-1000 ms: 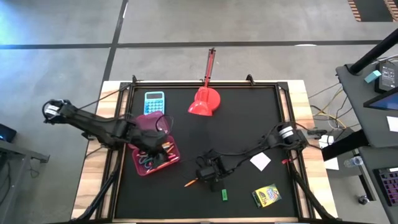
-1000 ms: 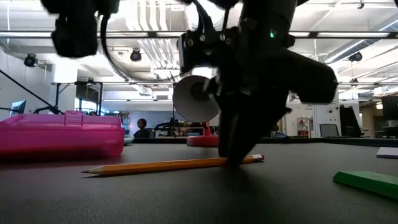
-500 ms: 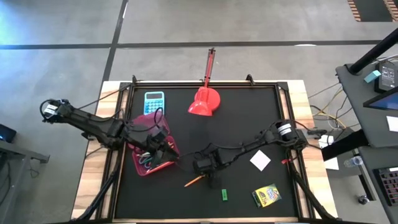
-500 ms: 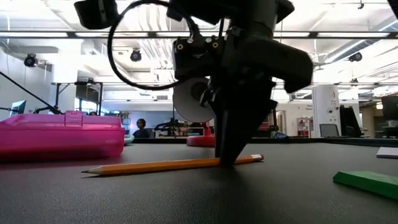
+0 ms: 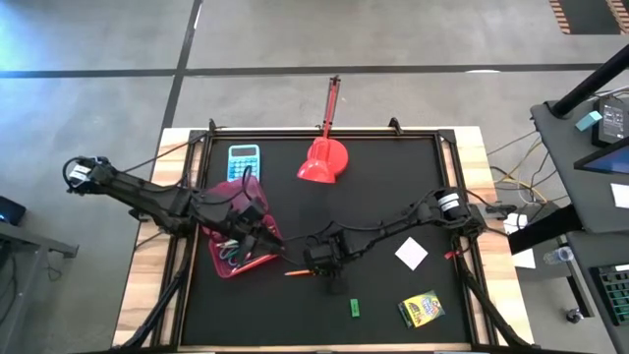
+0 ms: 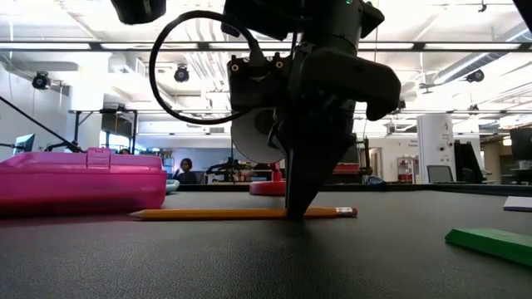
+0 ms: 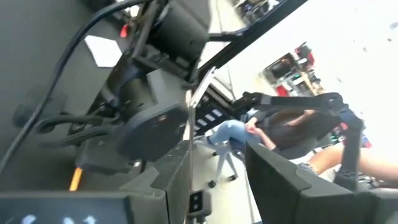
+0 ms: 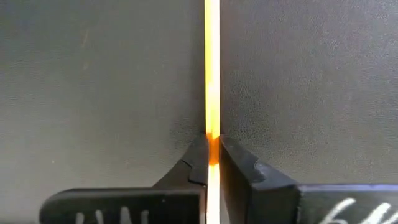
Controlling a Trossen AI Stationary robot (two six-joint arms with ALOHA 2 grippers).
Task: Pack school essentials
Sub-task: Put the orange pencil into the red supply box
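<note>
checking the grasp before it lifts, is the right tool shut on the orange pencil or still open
Shut on it. In the right wrist view the right tool has both fingers pressed against the orange pencil, which lies flat on the table in the low view.

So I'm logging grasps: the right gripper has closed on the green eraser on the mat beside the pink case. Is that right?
Not the eraser. The right gripper has closed on the orange pencil, as the right wrist view shows. The high view shows the green eraser lying untouched farther off. The rest stands: on the mat, beside the pink case.

black table (image 5: 393, 187) bears pink case (image 5: 228, 258), calculator (image 5: 244, 161), crayon box (image 5: 421, 309)
</note>
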